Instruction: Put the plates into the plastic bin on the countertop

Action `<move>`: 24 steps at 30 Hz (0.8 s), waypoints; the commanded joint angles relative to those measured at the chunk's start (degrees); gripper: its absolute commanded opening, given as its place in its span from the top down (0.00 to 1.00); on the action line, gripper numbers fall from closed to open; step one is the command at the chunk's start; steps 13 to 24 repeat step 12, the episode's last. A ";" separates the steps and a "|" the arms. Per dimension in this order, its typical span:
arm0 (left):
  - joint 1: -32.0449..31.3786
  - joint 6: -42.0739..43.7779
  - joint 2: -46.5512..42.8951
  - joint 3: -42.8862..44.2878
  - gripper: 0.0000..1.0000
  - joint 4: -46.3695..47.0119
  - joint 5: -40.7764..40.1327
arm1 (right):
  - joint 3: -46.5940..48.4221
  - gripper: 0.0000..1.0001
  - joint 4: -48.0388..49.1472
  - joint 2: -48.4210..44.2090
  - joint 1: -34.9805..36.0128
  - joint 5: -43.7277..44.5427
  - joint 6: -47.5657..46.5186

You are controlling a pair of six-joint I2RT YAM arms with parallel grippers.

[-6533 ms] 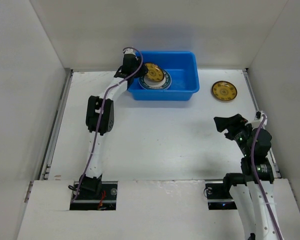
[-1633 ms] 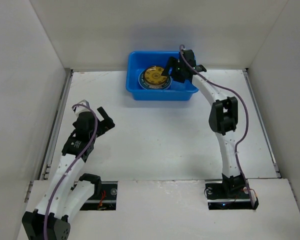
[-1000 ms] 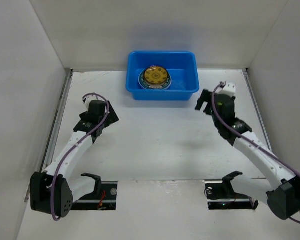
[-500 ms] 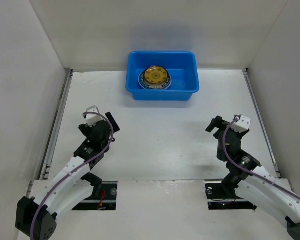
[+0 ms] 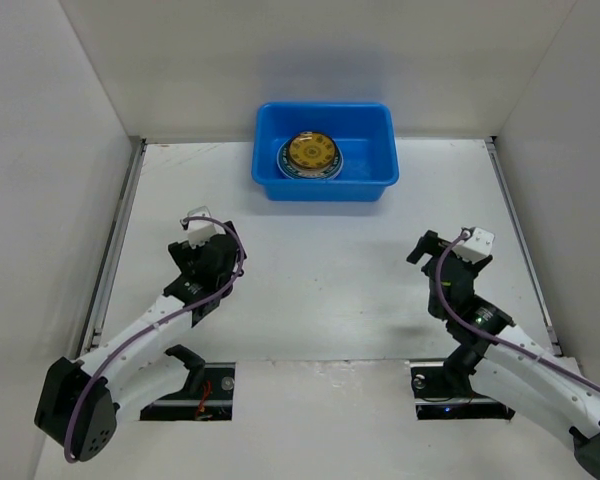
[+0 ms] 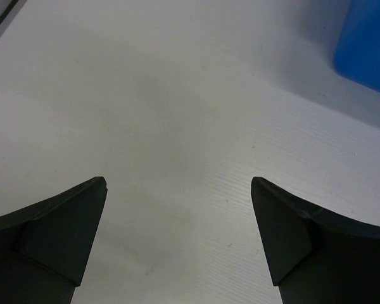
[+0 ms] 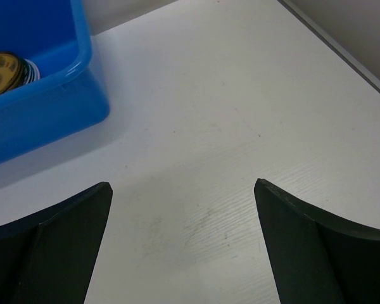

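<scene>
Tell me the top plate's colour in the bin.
The plate is patterned yellow-gold; clearest in top external.

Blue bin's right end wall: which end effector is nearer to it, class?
Right. The right end effector hangs on the near side of the blue bin, a little right of that wall; the left end effector is past the bin's left end, also nearside.

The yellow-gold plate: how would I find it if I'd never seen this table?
At the far edge of the flat white countertop sits a bright blue rectangular plastic bin. In its left half, the small round yellow-gold patterned plate tops a stack whose lower plates show only white, dark-banded rims.
</scene>
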 commanded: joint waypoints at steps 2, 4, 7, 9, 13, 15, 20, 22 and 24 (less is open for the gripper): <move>-0.16 0.37 1.10 2.94 0.00 1.73 -1.91 | 0.41 0.00 3.64 -0.09 0.13 -0.70 0.81; 0.02 0.02 0.93 3.11 0.00 1.73 -1.56 | 0.49 0.00 3.91 0.27 -0.13 -1.22 0.81; 0.63 -0.07 1.10 3.73 0.00 0.76 -1.04 | 0.93 0.00 4.00 0.71 -0.13 -1.40 0.81; 1.25 -0.33 1.80 4.34 0.00 -0.29 -1.03 | 1.11 0.00 4.00 0.88 -0.13 -1.40 0.81; 1.60 -0.60 1.81 4.70 0.00 -1.00 -1.38 | 1.20 0.00 4.00 1.15 -0.31 -1.49 0.81; 1.60 -0.60 1.81 4.70 0.00 -1.00 -1.38 | 1.20 0.00 4.00 1.15 -0.31 -1.49 0.81; 1.60 -0.60 1.81 4.70 0.00 -1.00 -1.38 | 1.20 0.00 4.00 1.15 -0.31 -1.49 0.81; 1.60 -0.60 1.81 4.70 0.00 -1.00 -1.38 | 1.20 0.00 4.00 1.15 -0.31 -1.49 0.81; 1.60 -0.60 1.81 4.70 0.00 -1.00 -1.38 | 1.20 0.00 4.00 1.15 -0.31 -1.49 0.81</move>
